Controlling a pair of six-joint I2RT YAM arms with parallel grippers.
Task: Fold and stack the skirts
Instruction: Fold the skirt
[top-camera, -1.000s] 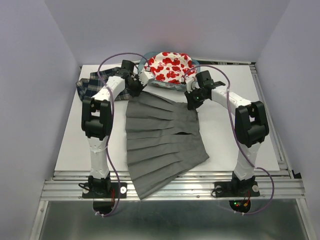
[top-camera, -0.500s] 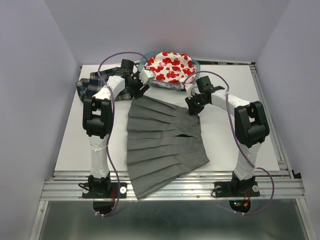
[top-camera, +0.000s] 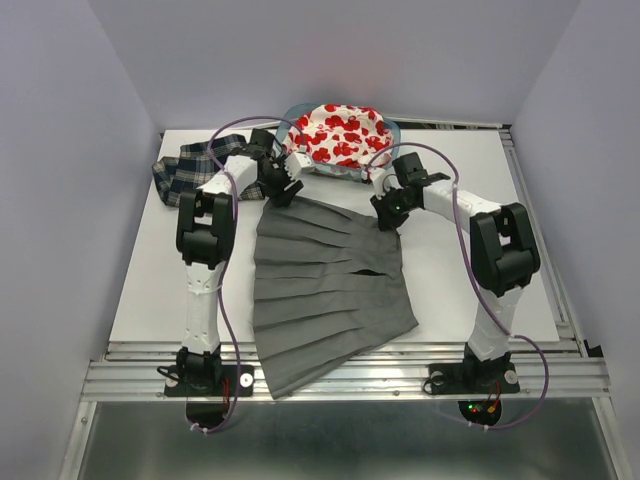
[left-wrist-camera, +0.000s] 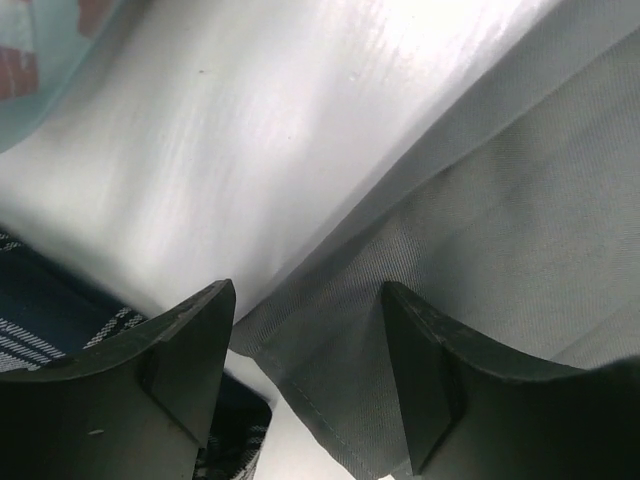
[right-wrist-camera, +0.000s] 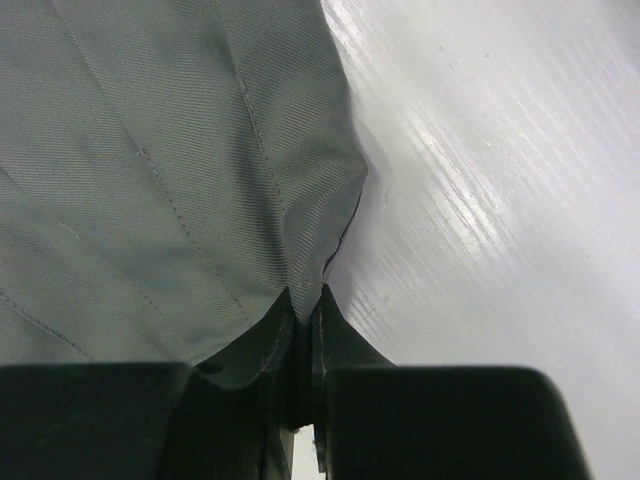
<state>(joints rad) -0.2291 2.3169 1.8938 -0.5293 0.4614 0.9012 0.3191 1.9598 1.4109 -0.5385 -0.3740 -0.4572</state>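
The grey pleated skirt (top-camera: 325, 280) lies spread flat across the middle of the table, waistband at the far end. My left gripper (top-camera: 281, 190) stands open just over its far left corner (left-wrist-camera: 480, 230), with nothing pinched between the fingers (left-wrist-camera: 195, 330). My right gripper (top-camera: 386, 214) is shut on the skirt's far right corner (right-wrist-camera: 150, 150), the cloth pinched between its tips (right-wrist-camera: 308, 300). The plaid skirt (top-camera: 185, 170) lies crumpled at the far left, close to the left gripper (left-wrist-camera: 308, 295). The white skirt with the red print (top-camera: 340, 135) sits heaped in the teal basket.
The teal basket (top-camera: 390, 128) stands at the far middle of the table, just beyond both grippers. Bare white table (top-camera: 450, 270) shows to the right of the grey skirt and at the near left. Grey walls close in on three sides.
My left gripper has opened and let go of the grey skirt's far left corner, then shifted slightly right. The right gripper has lowered its corner a little and stays shut.
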